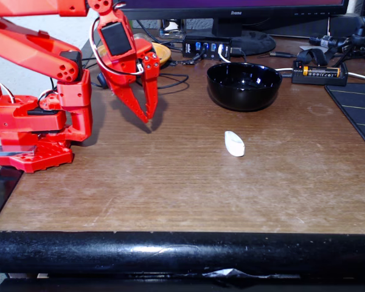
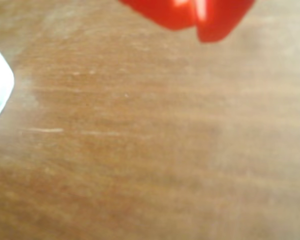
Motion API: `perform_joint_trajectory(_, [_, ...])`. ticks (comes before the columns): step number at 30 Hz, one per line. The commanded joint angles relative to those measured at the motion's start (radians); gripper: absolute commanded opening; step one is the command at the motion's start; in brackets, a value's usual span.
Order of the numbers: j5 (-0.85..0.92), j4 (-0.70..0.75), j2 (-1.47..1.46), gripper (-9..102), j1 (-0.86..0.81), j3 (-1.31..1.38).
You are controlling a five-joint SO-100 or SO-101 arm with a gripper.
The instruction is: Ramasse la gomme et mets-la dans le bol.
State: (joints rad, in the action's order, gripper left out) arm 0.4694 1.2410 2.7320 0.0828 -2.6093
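Black padded edging (image 1: 170, 252) runs along the near side of the worn wood-grain table (image 1: 140, 188). Nothing is done yet: left of the eraser, the red plastic gripper (image 1: 147, 117) hangs just above the tabletop, clenched and empty. The eraser (image 1: 234, 143), smooth, white and oblong, lies untouched just in front of the glossy black bowl (image 1: 244, 86), which is empty.

The word "iiyama" stands in small pale letters on the lower bezel of the monitor (image 1: 231, 9), above its round stand. The battery (image 1: 321, 71), right of the monitor stand, carries dark print on yellow, too small to read.
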Motion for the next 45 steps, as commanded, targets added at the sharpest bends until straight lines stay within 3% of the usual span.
perform_joint_trajectory(1, [0.025, 0.005, -0.1, 6, 0.003, 0.126])
perform_joint_trajectory(5, [0.003, 0.029, -0.268, 9, 0.006, 0.256])
perform_joint_trajectory(17, [0.038, 0.311, -0.637, 11, 0.1, 0.71])
perform_joint_trajectory(29, [0.032, 0.272, -0.865, 15, -0.092, 0.876])
perform_joint_trajectory(36, [0.017, 0.325, -0.994, 15, -0.055, 1.065])
perform_joint_trajectory(45, [-0.002, 0.272, -1.111, 16, -0.057, 1.103])
